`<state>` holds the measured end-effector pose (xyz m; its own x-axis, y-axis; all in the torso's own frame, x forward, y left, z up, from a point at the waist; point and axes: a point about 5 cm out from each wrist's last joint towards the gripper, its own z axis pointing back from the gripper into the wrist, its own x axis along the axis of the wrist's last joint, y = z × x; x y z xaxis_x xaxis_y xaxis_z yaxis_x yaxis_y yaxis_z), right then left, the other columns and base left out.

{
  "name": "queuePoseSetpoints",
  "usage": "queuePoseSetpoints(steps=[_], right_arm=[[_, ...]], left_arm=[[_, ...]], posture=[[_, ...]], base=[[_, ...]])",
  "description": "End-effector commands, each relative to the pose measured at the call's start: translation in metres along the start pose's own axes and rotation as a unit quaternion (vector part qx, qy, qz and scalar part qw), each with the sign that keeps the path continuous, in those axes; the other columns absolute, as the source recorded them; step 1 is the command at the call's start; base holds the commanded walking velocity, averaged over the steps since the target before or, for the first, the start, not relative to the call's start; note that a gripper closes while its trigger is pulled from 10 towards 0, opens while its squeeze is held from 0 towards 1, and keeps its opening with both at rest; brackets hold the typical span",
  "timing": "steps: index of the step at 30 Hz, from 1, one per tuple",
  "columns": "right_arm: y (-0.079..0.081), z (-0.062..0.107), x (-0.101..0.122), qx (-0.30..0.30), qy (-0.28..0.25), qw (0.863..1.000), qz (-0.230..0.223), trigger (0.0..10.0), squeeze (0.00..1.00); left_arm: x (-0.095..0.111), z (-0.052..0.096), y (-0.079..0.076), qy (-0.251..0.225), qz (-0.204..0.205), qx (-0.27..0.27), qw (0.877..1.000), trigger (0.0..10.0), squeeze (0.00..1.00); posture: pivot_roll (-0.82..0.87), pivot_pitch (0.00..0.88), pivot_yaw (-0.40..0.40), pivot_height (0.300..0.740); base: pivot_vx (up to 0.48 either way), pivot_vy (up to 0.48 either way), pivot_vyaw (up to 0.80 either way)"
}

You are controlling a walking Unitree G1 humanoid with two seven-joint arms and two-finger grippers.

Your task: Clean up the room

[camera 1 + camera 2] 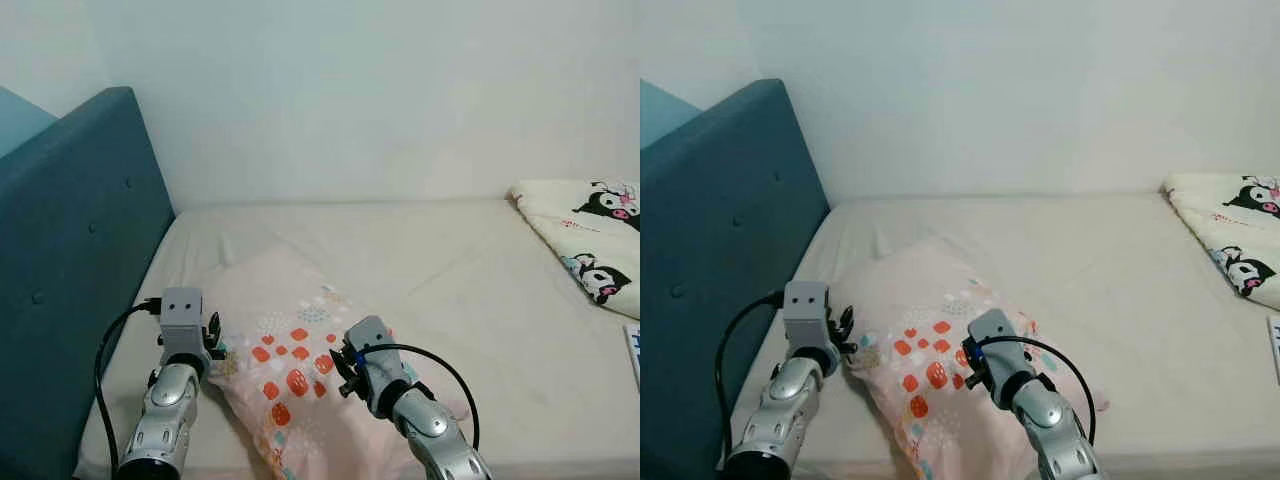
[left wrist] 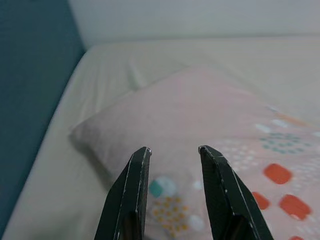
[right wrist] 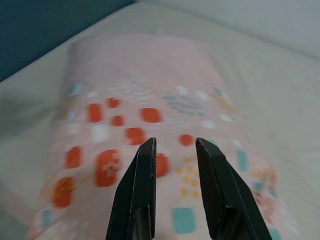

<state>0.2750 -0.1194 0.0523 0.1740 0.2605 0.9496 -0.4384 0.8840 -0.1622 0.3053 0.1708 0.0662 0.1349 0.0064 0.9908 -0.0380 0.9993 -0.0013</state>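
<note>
Silver arms reach in from the near edge of the bed point(image 1: 480, 290), one on each side of a pink pillow point(image 1: 290, 340). The left gripper point(image 2: 172, 150) hovers at the pillow's left edge, its two black fingers point(image 2: 127, 195) parted with the fabric visible between them, so its jaws are released and grasp nothing. The right gripper point(image 3: 175, 142) sits above the near right part of the pillow, over its printed patch of orange and teal spots; its jaws also stand apart, and from the wrist view they appear to float well above the cloth, without touching it. A black cable loops from each wrist.

The pillow lies diagonally on the cream sheet, one corner pointing toward the wall point(image 1: 350, 90), its near end close to the mattress edge. Its far half is plain pale pink; the pattern is on the near half.

On the robot's left a teal padded headboard point(image 1: 70, 250) runs along the side of the bed. Farther off, at the right edge, a white folded blanket point(image 1: 585, 225) with black-and-white cartoon figures rests on the sheet, well apart from the pillow. Beyond the bed rises the plain white wall.
</note>
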Motion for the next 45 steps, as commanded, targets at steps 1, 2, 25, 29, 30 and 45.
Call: queuePoseSetpoints(steps=[1, 2, 25, 29, 30, 45], right_arm=[[-0.006, 0.002, -0.008, -0.031, 0.010, 0.999, -0.025, 10.0, 0.00], [-0.006, 0.002, -0.008, -0.031, 0.010, 0.999, -0.025, 10.0, 0.00], [-0.010, 0.007, -0.010, -0.069, 0.011, 0.997, -0.040, 10.0, 0.00], [-0.009, 0.007, -0.011, -0.069, 0.014, 0.997, -0.039, 10.0, 0.00], [-0.009, 0.008, -0.012, -0.070, 0.015, 0.997, -0.039, 10.0, 0.00], [-0.011, 0.008, -0.013, -0.076, 0.019, 0.996, -0.039, 10.0, 0.00]], left_arm=[[0.003, 0.000, -0.007, -0.010, 0.007, -0.020, 1.000, 10.0, 0.00], [0.003, 0.000, -0.007, -0.010, 0.007, -0.020, 1.000, 10.0, 0.00], [0.010, -0.002, -0.036, -0.016, 0.012, -0.128, 0.992, 10.0, 0.00], [0.010, -0.002, -0.037, -0.015, 0.012, -0.131, 0.991, 10.0, 0.00], [0.010, -0.002, -0.037, -0.015, 0.012, -0.132, 0.991, 10.0, 0.00], [0.011, -0.003, -0.039, -0.017, 0.013, -0.141, 0.990, 10.0, 0.00]], posture=[[-0.02, 0.000, 0.023, 0.740], [-0.02, 0.000, 0.023, 0.740], [-0.03, 0.000, 0.026, 0.740], [-0.03, 0.000, 0.025, 0.740], [-0.03, 0.000, 0.026, 0.740], [-0.03, 0.000, 0.025, 0.740]], base=[[0.000, 0.000, 0.00], [0.000, 0.000, 0.00], [0.000, -0.125, 0.00], [0.000, 0.000, 0.00], [0.000, 0.000, 0.00], [0.000, 0.373, 0.00]])
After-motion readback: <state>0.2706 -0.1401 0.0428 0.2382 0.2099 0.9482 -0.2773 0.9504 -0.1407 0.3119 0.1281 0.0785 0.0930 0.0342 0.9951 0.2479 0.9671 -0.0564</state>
